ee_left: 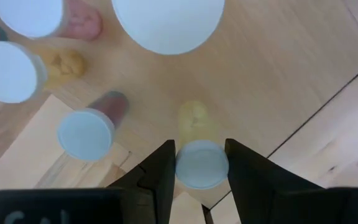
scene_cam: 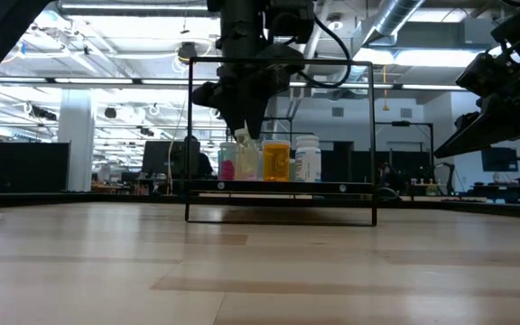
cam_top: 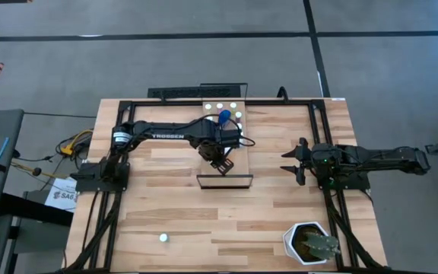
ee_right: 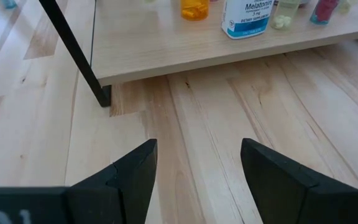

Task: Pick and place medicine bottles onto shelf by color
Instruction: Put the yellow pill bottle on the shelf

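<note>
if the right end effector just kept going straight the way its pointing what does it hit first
Probably the shelf: the right end effector, open and empty, points across bare table at its front edge and dark leg. The bottles, such as the white Melatonin bottle, stand farther back. Height is unclear.

Both arms are showing matte black casings built from boxy links and rounded joints. The left arm (cam_top: 166, 135) is carrying white "TROSSEN" lettering along its long link, with a white band near its base and a black cable looping beside the wrist. The right arm (cam_top: 371, 158) is ending in 2 flat, wedge-shaped black fingers (ee_right: 132, 177), with small pale markings at the base of one.
</note>
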Motion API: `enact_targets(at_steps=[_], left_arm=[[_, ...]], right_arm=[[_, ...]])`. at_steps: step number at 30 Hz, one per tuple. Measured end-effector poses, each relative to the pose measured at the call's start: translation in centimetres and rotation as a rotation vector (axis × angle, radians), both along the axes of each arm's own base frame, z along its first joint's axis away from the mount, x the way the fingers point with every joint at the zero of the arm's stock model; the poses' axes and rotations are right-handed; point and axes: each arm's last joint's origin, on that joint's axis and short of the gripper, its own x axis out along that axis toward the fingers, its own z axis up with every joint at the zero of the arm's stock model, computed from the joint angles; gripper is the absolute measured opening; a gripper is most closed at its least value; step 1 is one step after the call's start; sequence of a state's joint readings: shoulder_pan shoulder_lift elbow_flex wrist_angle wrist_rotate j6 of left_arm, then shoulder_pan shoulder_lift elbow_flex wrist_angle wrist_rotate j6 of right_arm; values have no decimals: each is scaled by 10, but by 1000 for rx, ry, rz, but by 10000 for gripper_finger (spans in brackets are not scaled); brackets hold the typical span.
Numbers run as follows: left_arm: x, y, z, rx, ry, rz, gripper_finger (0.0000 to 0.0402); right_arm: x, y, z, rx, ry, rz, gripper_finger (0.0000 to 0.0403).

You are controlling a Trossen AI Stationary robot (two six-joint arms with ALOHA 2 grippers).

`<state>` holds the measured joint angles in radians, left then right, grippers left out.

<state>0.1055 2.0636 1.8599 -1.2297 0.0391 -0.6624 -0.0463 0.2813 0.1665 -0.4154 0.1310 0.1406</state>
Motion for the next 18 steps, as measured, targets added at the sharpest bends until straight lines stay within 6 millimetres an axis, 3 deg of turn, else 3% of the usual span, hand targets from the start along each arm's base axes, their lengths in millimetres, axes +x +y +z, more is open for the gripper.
enact_targets(at_steps=[18], left_arm=[[0,-2,0,28,4,-56,116]], right_arm=[[0,0,0,0,0,0,255]])
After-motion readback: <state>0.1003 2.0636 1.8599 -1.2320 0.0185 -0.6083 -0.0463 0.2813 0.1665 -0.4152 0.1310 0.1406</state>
